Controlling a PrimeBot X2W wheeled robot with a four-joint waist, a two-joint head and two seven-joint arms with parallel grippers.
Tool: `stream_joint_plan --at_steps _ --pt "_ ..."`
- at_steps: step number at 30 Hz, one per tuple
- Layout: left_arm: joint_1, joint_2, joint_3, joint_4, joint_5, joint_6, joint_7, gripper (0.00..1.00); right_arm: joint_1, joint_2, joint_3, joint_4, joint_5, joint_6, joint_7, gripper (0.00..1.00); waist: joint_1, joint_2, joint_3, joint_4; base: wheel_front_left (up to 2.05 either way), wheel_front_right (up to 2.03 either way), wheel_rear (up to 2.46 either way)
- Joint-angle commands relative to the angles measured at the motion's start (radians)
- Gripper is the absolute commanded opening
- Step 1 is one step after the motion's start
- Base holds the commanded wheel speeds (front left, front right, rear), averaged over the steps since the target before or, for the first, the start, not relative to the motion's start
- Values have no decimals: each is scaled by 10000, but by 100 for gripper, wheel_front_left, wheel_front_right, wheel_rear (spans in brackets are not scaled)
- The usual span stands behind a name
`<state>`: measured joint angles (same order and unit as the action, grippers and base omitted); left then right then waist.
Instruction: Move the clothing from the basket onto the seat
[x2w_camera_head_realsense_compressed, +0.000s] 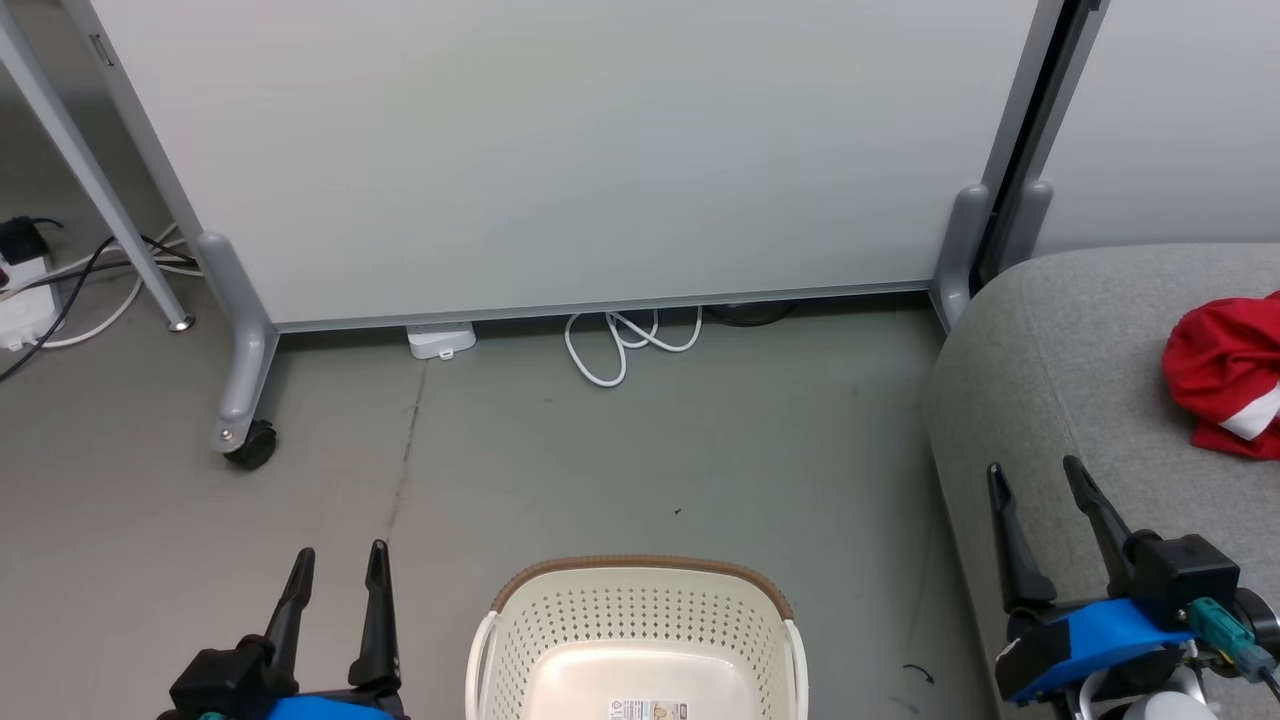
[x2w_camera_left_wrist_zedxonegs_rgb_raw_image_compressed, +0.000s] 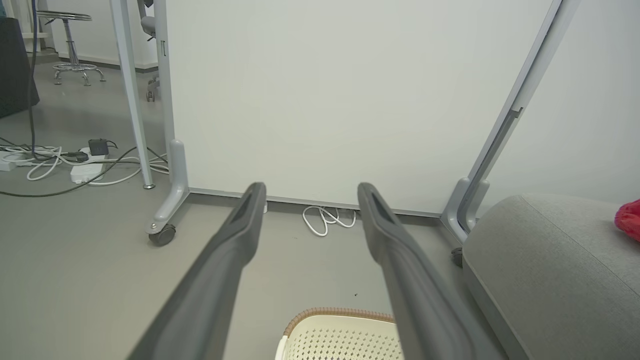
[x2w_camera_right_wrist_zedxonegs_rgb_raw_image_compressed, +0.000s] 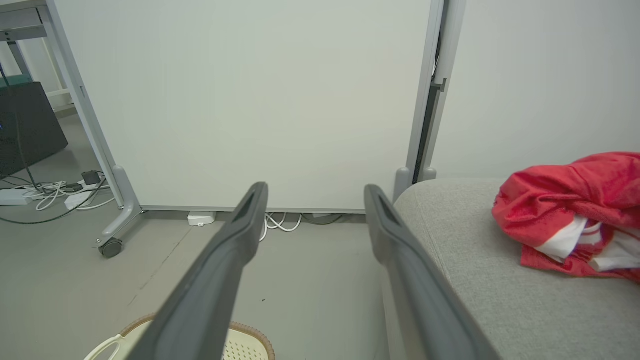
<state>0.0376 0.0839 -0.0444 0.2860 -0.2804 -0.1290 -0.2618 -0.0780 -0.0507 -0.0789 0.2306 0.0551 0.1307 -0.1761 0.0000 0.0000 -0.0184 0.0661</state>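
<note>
Clothing: a crumpled red heap of clothing (x2w_camera_head_realsense_compressed: 1225, 375) with white parts lies on the seat (x2w_camera_head_realsense_compressed: 1060, 380), at the far right side in the head view and well apart from the basket (x2w_camera_head_realsense_compressed: 640, 563). In the right wrist view it may be more than one piece, but I cannot separate them.
Basket: it stands on the floor (x2w_camera_head_realsense_compressed: 700, 450) directly in front of me, between my two arms. I see its brown rim, the wall with holes and the bare bottom with a small label (x2w_camera_head_realsense_compressed: 648, 710). There is no red fabric in the part I can see. Its near end is cut off by the edge of the picture.
Seat: the grey cushion is on my right, near the basket but not touching it.
Left gripper (x2w_camera_head_realsense_compressed: 342, 550): the fingers are spread wide and hold nothing. It hovers over the floor just left of the basket and points toward the white partition (x2w_camera_head_realsense_compressed: 560, 150).
Right gripper (x2w_camera_head_realsense_compressed: 1032, 465): it is also spread wide and holds nothing. It is over the front edge of the seat, near the clothing but apart from it.
Step in hand: I judge the carrying is done or almost done. Both arms look parked, and nothing is being picked or released.
Next move: I would tilt the head down to check the hidden near end of the basket. If a piece is there, I would lower one open gripper inside, pinch a fold, lift it clear over the rim and bring it right onto the seat. If nothing is there, the task is complete.
</note>
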Motion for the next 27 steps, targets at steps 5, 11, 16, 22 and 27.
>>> stream_joint_plan --at_steps 5,11,16,22,27 --pt "11 -9 -35 -20 70 -11 -47 100 187 4 1 -99 131 1 42 100 0 0 28 7 0 0 0" --pt "9 3 -69 101 -39 0 13 0 50 6 23 33 167 -2 56 0 0 0 40 -5 0 0 0" --pt "156 -61 -41 409 -326 0 127 0 122 43 -49 462 463 -2 212 0 0 0 43 -13 0 0 0" --pt "10 -80 94 337 -1421 -2 428 0 58 38 -103 456 1735 -2 472 0 0 0 51 -45 0 0 0" --pt "-107 -96 203 278 -2273 -3 665 0 62 35 -81 387 2737 -2 610 0 0 0 58 -71 0 0 0"
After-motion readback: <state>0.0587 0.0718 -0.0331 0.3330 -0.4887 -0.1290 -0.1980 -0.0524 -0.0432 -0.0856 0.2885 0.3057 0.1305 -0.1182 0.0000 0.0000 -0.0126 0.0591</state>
